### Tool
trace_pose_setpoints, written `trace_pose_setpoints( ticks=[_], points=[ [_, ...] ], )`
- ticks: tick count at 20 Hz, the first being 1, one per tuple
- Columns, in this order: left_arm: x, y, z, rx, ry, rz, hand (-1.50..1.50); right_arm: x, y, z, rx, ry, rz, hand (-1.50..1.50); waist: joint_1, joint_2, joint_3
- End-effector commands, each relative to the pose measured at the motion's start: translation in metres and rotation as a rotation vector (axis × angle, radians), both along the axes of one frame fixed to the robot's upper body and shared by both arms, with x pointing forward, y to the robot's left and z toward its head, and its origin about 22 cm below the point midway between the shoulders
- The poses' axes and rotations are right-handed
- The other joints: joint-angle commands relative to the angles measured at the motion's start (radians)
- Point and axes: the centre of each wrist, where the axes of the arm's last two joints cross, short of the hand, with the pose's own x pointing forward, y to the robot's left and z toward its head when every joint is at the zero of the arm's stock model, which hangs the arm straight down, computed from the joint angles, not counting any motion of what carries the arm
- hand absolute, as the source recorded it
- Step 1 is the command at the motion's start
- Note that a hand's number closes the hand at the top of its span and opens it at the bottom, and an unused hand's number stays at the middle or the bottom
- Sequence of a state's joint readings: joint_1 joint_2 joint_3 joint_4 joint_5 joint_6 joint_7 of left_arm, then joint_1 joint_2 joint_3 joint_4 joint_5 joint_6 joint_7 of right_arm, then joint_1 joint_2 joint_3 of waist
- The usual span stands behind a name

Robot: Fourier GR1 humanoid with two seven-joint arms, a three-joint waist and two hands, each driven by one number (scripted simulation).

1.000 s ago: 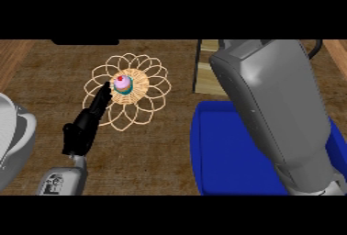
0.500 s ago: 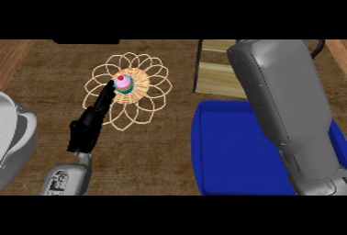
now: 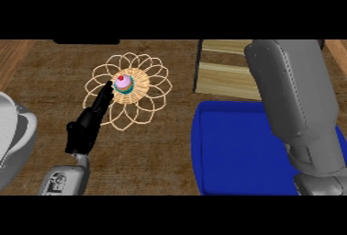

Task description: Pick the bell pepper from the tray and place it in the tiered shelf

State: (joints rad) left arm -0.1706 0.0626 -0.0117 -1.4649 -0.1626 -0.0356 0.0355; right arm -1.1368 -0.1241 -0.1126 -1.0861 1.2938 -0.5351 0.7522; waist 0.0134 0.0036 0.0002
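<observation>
The left hand (image 3: 86,128) is stretched out with its fingers straight and pressed together, holding nothing, tips lying over the edge of a wire flower-shaped trivet (image 3: 129,96), just short of the little cupcake (image 3: 125,84) in its middle. Off to that hand's right is the blue tray (image 3: 230,151), with the pale wooden tiered shelf (image 3: 220,73) just past its far edge, and the big grey right forearm (image 3: 298,101) crosses both, so the right hand isn't visible. Can't spot the bell pepper anywhere, and there's no writing or labels to read.
</observation>
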Motion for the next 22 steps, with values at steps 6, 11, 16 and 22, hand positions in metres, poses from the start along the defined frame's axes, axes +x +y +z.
trace_pose_setpoints(
  ticks=[6, 11, 16, 22],
  points=[
    [0.012, 0.014, 0.012, 0.008, -0.002, 0.014, 0.0, 0.02, -0.034, -0.022, -0.068, 0.162, -0.251, 1.5, -0.016, -0.006, -0.002],
    [0.007, -0.007, 0.01, 0.008, 0.001, 0.009, 0.0, 0.013, -0.035, -0.006, 0.009, 0.141, -0.319, -1.5, -0.009, -0.005, -0.001],
    [0.007, -0.001, -0.016, -0.002, 0.01, -0.004, 0.0, 0.0, -0.048, -0.008, 0.114, 0.056, -0.246, -1.5, -0.011, -0.002, 0.0],
    [0.004, -0.001, 0.003, -0.004, -0.007, -0.003, 0.0, -0.011, -0.047, -0.009, 0.21, 0.001, -0.15, -1.5, -0.008, -0.003, 0.0]
  ],
)
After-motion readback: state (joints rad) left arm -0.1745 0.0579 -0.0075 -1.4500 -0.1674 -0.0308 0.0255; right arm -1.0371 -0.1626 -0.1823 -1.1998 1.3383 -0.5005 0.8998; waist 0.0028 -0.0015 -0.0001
